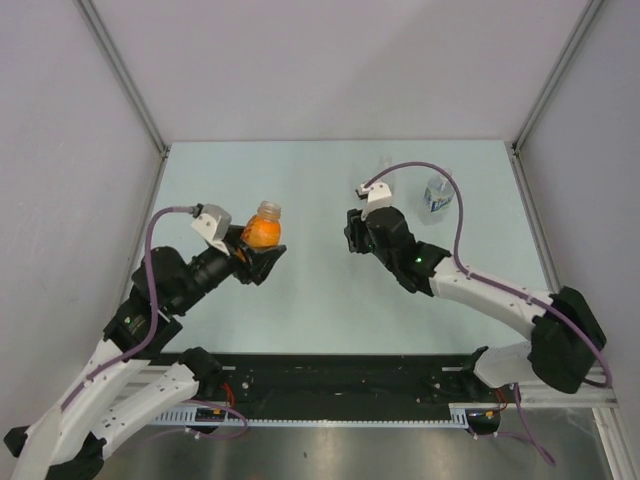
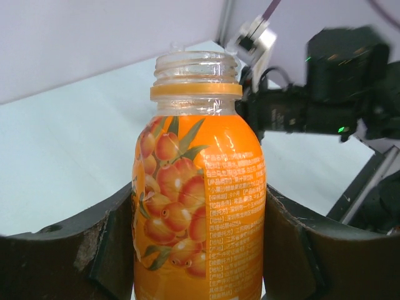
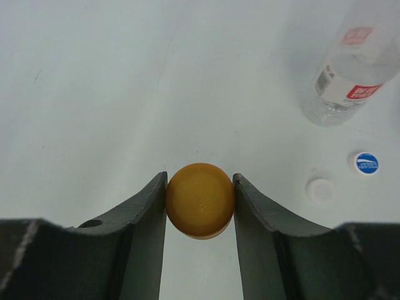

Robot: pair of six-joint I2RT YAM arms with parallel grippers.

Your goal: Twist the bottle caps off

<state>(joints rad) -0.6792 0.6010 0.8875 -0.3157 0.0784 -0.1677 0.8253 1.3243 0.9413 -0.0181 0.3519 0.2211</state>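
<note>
My left gripper (image 2: pixel 199 215) is shut on the body of the orange bottle (image 2: pixel 200 187), held upright off the table (image 1: pixel 262 233). Its threaded neck (image 2: pixel 196 65) is bare, with only an orange ring below the threads. My right gripper (image 3: pixel 200 190) is shut on the round orange cap (image 3: pixel 200 200) above the table, and stands right of the bottle in the top view (image 1: pixel 353 233). A blue cap (image 3: pixel 366 163) and a white cap (image 3: pixel 320 189) lie loose on the table. A clear bottle with a red-white label (image 3: pixel 350 69) stands beyond them.
A clear bottle (image 1: pixel 437 195) stands at the back right of the pale table (image 1: pixel 300 180), with another faint clear one (image 1: pixel 385 165) to its left. Grey walls close the table on three sides. The right arm (image 2: pixel 337 94) shows behind the orange bottle.
</note>
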